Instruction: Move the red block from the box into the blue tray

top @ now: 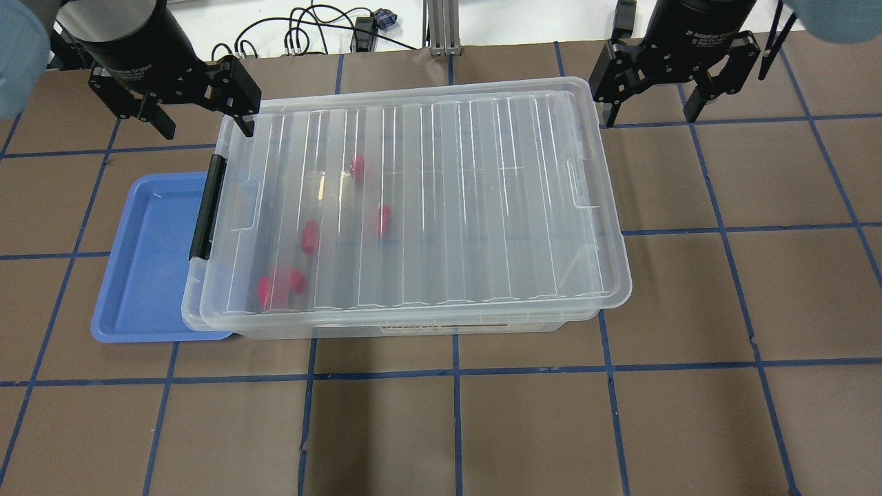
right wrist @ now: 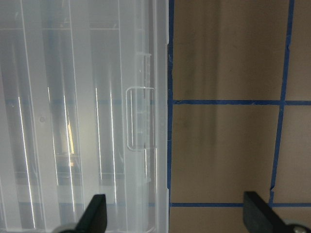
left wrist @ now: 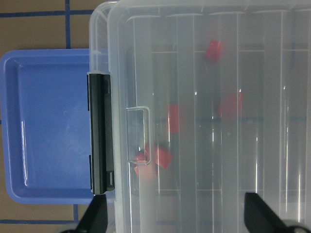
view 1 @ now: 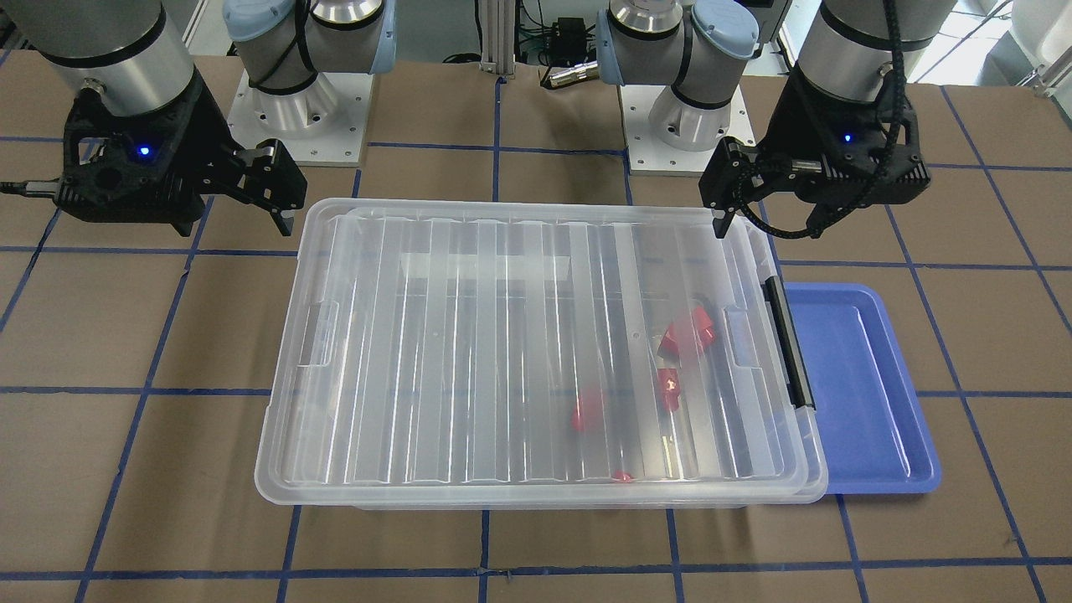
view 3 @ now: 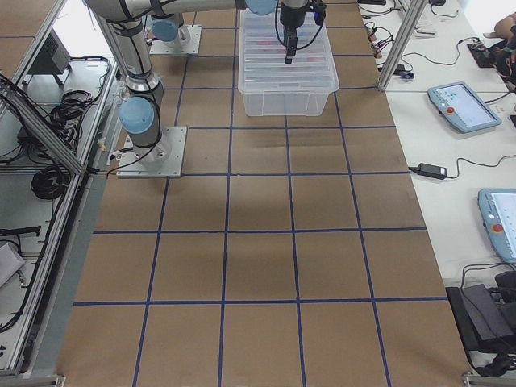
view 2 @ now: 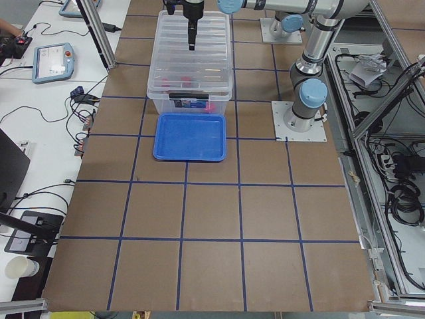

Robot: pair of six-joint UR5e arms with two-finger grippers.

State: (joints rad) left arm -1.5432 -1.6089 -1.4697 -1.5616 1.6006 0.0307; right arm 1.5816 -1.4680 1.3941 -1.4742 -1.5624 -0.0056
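The box (top: 448, 200) is a clear bin with its ribbed lid on and a black latch bar (top: 207, 217) at its left end. Several red blocks, such as one (top: 309, 236) and another (view 1: 687, 331), lie inside under the lid, near the latch end. The blue tray (top: 148, 269) lies on the table against that end, partly under the lid's edge, with nothing in it. My left gripper (top: 204, 122) is open and empty above the middle of the box's latch end. My right gripper (top: 650, 110) is open and empty above the middle of the opposite end.
The brown table (top: 689, 310) carries a blue tape grid. The two arm bases (view 1: 293, 109) stand behind the box. The left wrist view shows the latch (left wrist: 99, 131), the tray (left wrist: 48, 126) and blocks (left wrist: 172, 119) below; the right wrist view shows the lid's edge (right wrist: 146, 116).
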